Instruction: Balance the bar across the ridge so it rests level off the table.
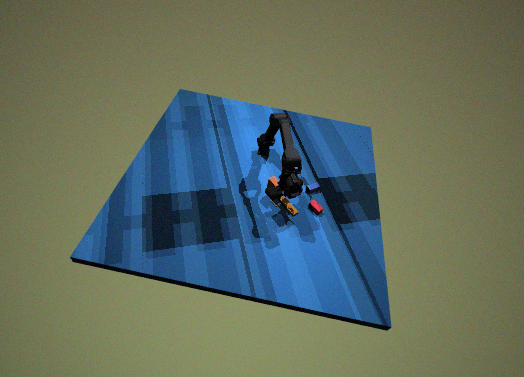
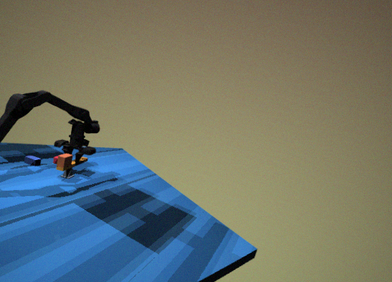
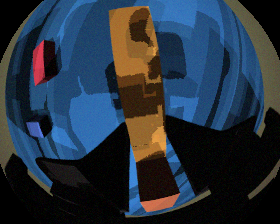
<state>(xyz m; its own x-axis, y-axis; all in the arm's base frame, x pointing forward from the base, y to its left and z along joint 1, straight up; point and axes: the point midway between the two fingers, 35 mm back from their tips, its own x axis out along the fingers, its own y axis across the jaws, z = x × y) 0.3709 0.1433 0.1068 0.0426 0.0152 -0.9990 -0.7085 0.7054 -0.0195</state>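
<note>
The orange-brown bar (image 1: 290, 207) (image 2: 83, 159) (image 3: 137, 95) has a taller orange block (image 1: 273, 181) (image 2: 64, 162) (image 3: 160, 204) at one end. My gripper (image 1: 283, 196) (image 2: 73, 160) (image 3: 145, 123) points down and is shut on the bar, one finger on each side, near the block end. The bar is held above the table and looks about level. A small dark ridge (image 2: 67, 174) with a pale lower edge stands on the table below the block end in the exterior view. Whether the bar touches it cannot be told; the wrist view does not show the ridge.
A red block (image 1: 315, 207) (image 2: 55, 159) (image 3: 39, 63) and a blue block (image 1: 313, 187) (image 2: 33, 160) (image 3: 37, 128) lie on the patterned blue table (image 1: 200, 268) (image 2: 75, 245), off to one side of the bar. Dark shadows cross the table.
</note>
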